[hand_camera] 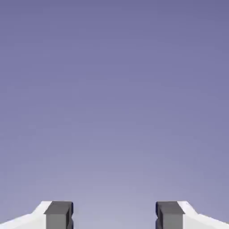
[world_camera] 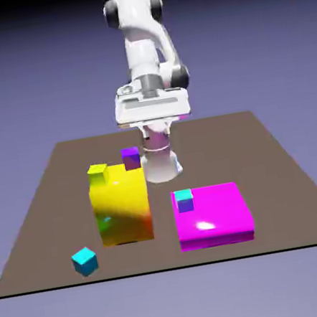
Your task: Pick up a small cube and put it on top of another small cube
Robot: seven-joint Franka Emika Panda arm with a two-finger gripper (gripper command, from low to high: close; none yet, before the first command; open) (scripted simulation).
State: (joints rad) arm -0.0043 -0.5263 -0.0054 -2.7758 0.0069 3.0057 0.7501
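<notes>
Exterior view: raised, looking down across the table point(world_camera: 280, 170) toward the arm point(world_camera: 147, 61) at 12 o'clock. Hand view: faces only backdrop past two fingertips point(hand_camera: 58, 214); shares nothing else.

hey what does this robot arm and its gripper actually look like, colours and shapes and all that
The arm is glossy white with rounded, tube-like links and dark grey bands at the joints. Its hand is a wide, flat white block with a grey stripe across it. In the hand view the gripper shows two fingers with white bases and small, square dark grey tips. No cables or markings show.
</notes>
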